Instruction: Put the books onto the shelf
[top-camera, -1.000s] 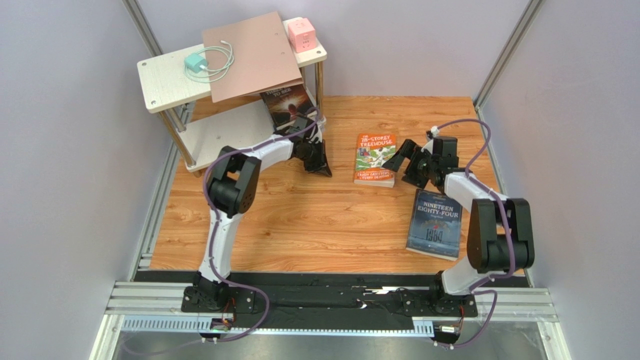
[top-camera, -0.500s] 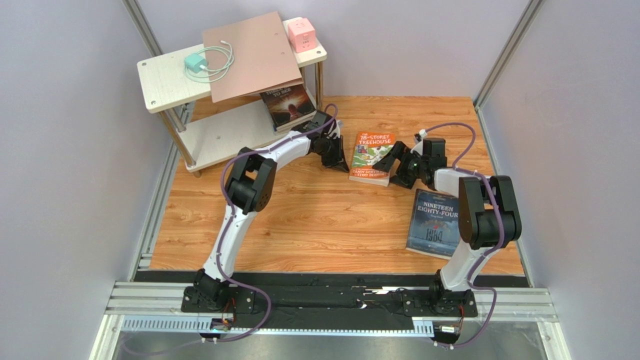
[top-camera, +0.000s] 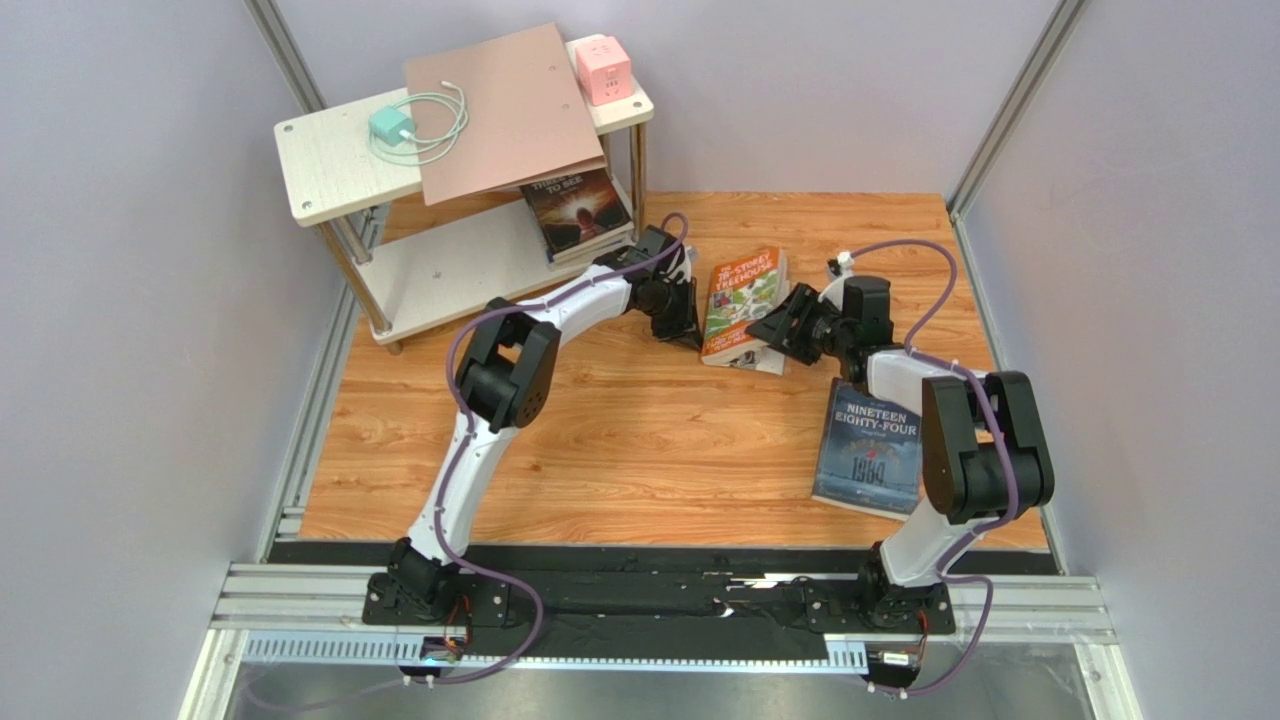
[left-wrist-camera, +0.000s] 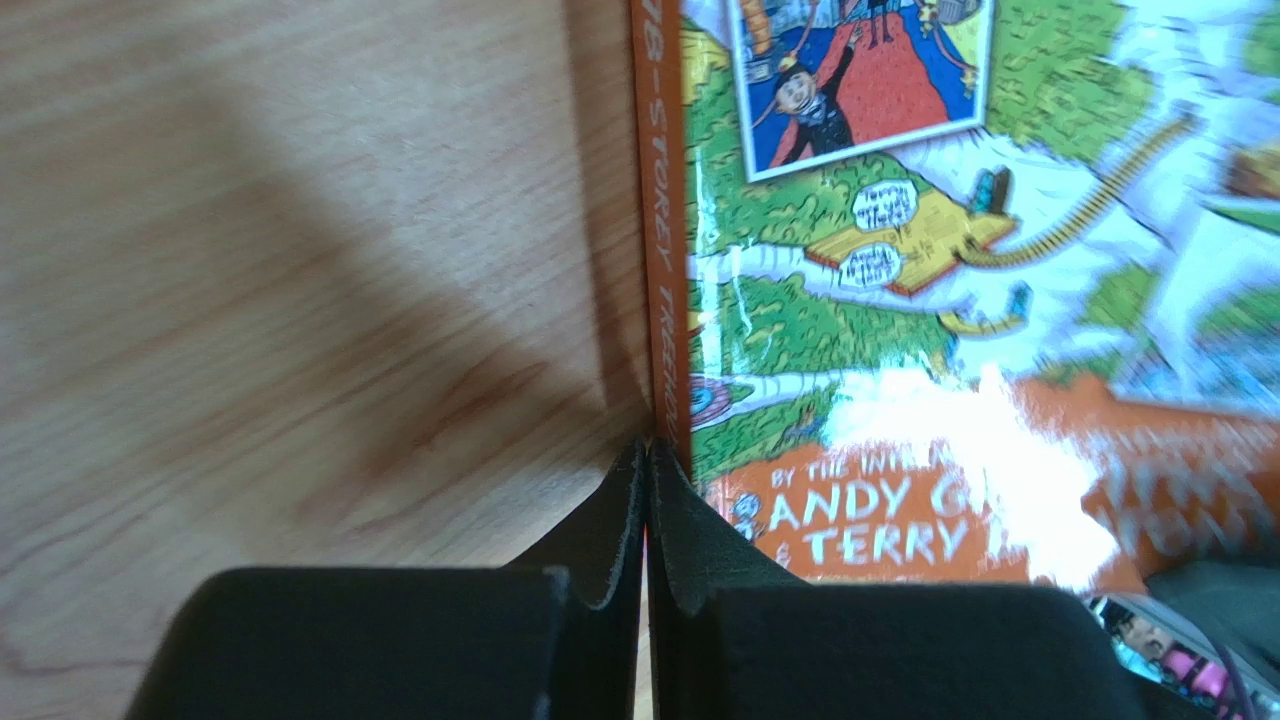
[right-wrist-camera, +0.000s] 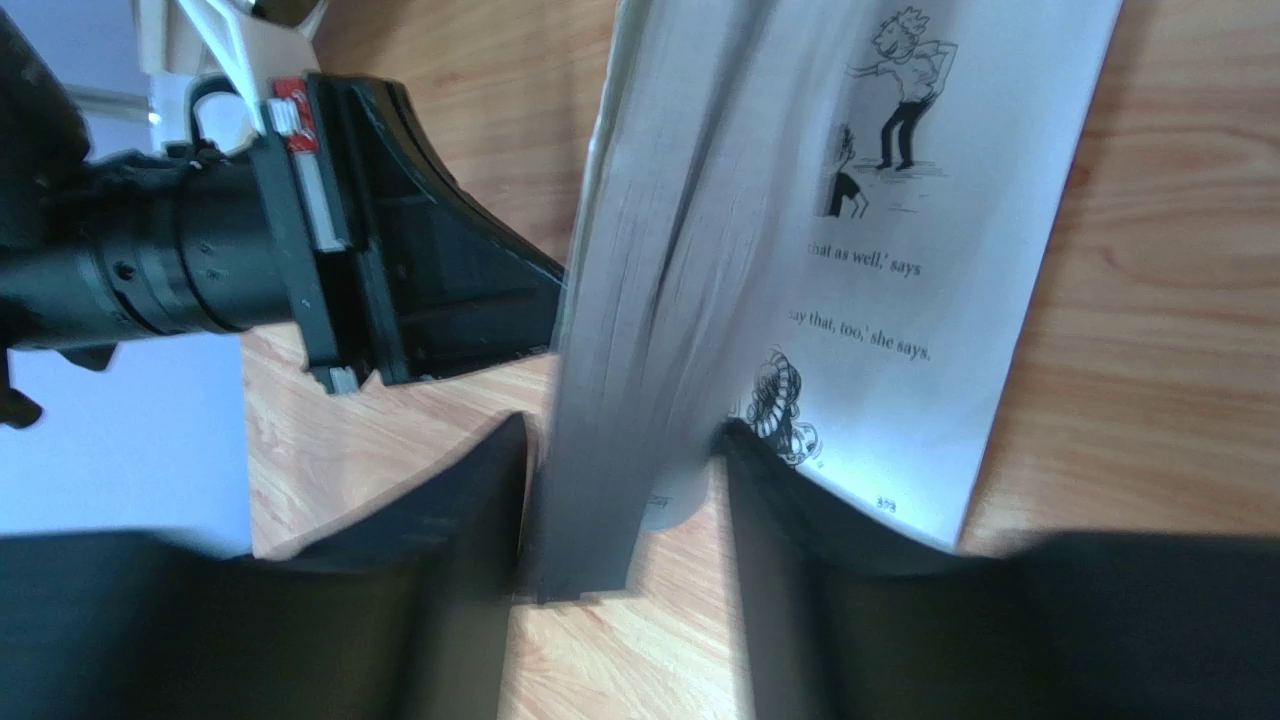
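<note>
Top external, orange wood floor (top-camera: 631, 435), grey walls (top-camera: 135, 300), metal rails (top-camera: 661, 608)

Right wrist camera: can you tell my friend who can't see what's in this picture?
The right gripper straddles the page edge of the orange Treehouse book, lifted off the wooden floor, with a cartoon page flopped open. The left gripper, shut, sits on the book's far side.

Treehouse book (top-camera: 742, 305) between arms; 1984 book (top-camera: 869, 449) right of it.
</note>
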